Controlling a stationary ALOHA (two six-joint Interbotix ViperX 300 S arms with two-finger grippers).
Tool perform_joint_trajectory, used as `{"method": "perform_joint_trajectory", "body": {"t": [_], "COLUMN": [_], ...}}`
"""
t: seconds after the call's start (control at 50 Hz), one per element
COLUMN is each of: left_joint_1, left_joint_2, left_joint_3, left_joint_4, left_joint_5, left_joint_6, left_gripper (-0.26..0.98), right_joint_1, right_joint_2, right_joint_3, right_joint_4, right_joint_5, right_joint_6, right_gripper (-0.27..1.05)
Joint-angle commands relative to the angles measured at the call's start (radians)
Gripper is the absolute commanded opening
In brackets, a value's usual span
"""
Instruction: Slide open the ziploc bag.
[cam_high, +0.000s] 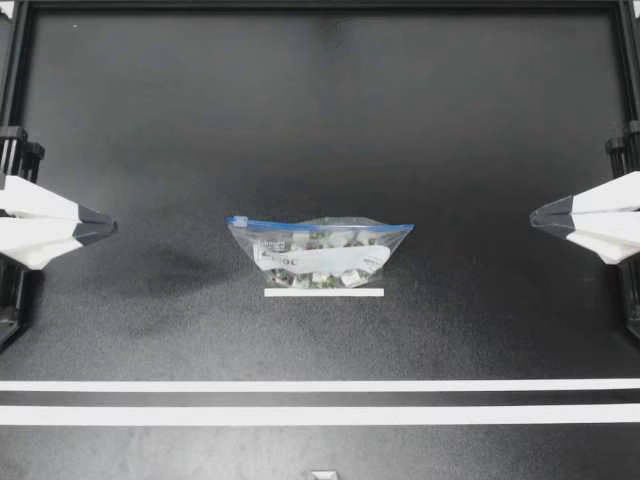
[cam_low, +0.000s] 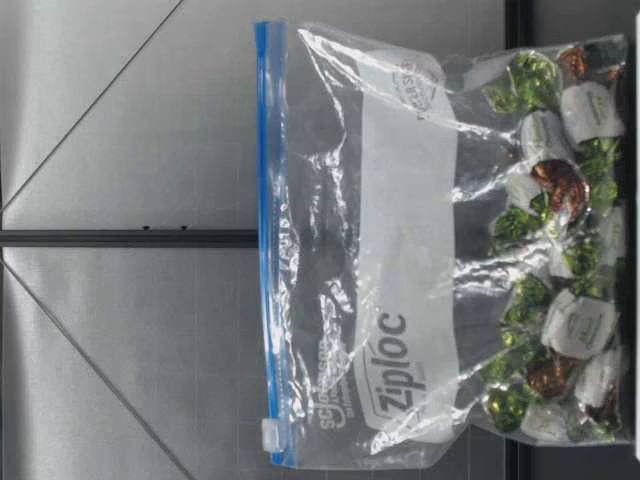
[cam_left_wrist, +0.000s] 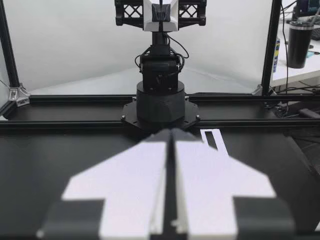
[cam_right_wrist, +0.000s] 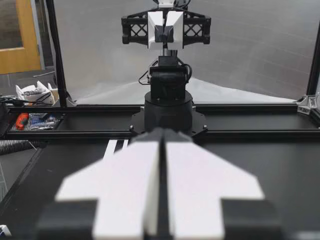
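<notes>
A ziploc bag stands mid-tabletop, well apart from left hand and right hand, each with fingers pressed together.

White, wedge-shaped left gripper and right gripper, tips seemingly dark grey; right arm base black, round, cabled.

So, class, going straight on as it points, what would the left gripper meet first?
Probably the right gripper, beyond the clear plastic zip bag of wrapped sweets; my left gripper may pass above the bag.
</notes>
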Motion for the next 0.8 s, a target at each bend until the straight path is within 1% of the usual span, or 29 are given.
{"method": "perform_joint_trajectory", "body": {"t": [0.0, 0.04, 0.12, 0.22, 0.3, 0.4, 0.5, 0.6, 0.68, 0.78], "left_joint_1": [0.014, 0.014, 0.014, 0.015, 0.034, 0.08, 0.089, 0.092, 0.095, 0.094], "left_joint_2": [0.025, 0.032, 0.051, 0.089, 0.147, 0.252, 0.348, 0.443, 0.534, 0.627], "left_joint_3": [-0.005, -0.005, 0.008, 0.06, 0.1, 0.144, 0.164, 0.178, 0.179, 0.158], "left_joint_4": [0.0, 0.0, 0.0, 0.0, 0.0, -0.002, -0.009, -0.029, -0.067, -0.103], "left_joint_5": [-0.002, -0.002, 0.003, 0.012, 0.011, -0.021, -0.118, -0.278, -0.393, -0.465], "left_joint_6": [0.009, 0.009, 0.008, 0.011, 0.026, 0.014, 0.014, 0.014, 0.018, 0.023], "left_gripper": [-0.15, -0.17, -0.18, -0.18, -0.18, -0.18, -0.18, -0.17, -0.16, -0.11], "right_joint_1": [-0.006, -0.008, -0.011, -0.02, -0.028, -0.046, -0.066, -0.1, -0.12, -0.14], "right_joint_2": [0.005, 0.003, 0.009, 0.031, 0.064, 0.133, 0.198, 0.256, 0.295, 0.348], "right_joint_3": [-0.003, 0.003, 0.011, 0.009, 0.003, -0.021, -0.064, -0.115, -0.156, -0.21], "right_joint_4": [-0.002, -0.003, -0.003, -0.003, -0.003, -0.003, -0.002, -0.003, -0.003, -0.003], "right_joint_5": [-0.008, -0.008, -0.017, -0.026, -0.049, -0.104, -0.14, -0.16, -0.166, -0.176], "right_joint_6": [0.0, 0.0, 0.0, 0.0, 0.0, 0.0, -0.002, -0.002, -0.002, -0.003], "right_gripper": [-0.16, -0.18, -0.18, -0.18, -0.18, -0.18, -0.18, -0.18, -0.18, -0.17]}}
